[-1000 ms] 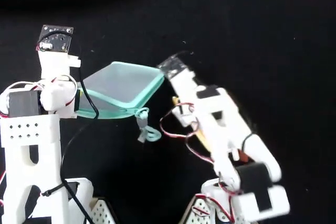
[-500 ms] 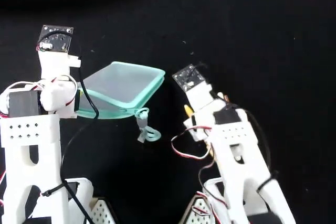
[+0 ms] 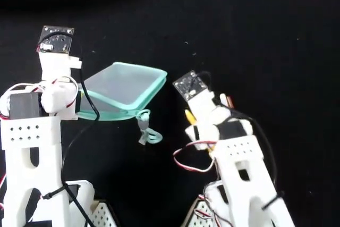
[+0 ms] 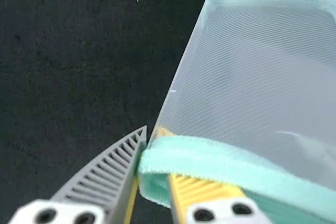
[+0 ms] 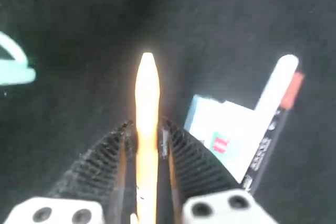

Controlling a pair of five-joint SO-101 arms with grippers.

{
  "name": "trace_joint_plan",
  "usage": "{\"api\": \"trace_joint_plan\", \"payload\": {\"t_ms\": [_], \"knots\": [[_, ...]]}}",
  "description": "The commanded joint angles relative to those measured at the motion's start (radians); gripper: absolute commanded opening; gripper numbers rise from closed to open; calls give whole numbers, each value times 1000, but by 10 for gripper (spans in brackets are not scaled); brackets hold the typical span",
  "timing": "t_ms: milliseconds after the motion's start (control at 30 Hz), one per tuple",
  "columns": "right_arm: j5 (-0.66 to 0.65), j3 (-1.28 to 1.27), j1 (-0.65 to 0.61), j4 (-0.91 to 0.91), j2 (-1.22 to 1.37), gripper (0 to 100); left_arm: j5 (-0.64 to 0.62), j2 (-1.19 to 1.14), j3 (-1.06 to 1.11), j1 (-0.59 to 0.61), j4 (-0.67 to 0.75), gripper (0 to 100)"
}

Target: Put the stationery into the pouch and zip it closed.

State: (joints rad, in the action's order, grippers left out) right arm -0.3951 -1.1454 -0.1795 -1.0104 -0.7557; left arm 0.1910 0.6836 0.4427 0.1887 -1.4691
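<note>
A translucent pouch (image 3: 121,87) with teal trim lies left of centre, its zipper strap (image 3: 147,130) trailing toward the near side. My left gripper (image 3: 79,102) sits at the pouch's left end. In the left wrist view it (image 4: 152,145) is shut on the teal edge of the pouch (image 4: 252,77). My right gripper (image 3: 190,116) hangs to the right of the pouch, apart from it. It (image 5: 147,125) is shut on an orange pen (image 5: 147,80) that sticks out past the fingertips. On the cloth beyond lie a white eraser in a blue sleeve (image 5: 218,132), a white pen and a black marker with a red end.
Black cloth covers the table (image 3: 265,41). The far and right parts hold no objects. A loop of the teal strap (image 5: 13,66) shows beside the right gripper. Both arms' white bases (image 3: 32,174) stand at the near edge.
My right arm has pulled back from the pouch's right corner toward the near side, still carrying the orange pen. The left arm and the pouch have stayed put.
</note>
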Motion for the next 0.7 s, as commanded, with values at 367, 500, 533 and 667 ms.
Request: {"api": "trace_joint_plan", "payload": {"t_ms": [367,500,533,667], "knots": [[2,312,-38,-3,496,123,0,8,41,18,69,30],[9,375,-71,5,561,123,0,8,41,18,69,30],[9,389,-71,5,579,123,0,8,41,18,69,30],[9,443,-68,5,668,121,0,8,41,18,68,30]]}}
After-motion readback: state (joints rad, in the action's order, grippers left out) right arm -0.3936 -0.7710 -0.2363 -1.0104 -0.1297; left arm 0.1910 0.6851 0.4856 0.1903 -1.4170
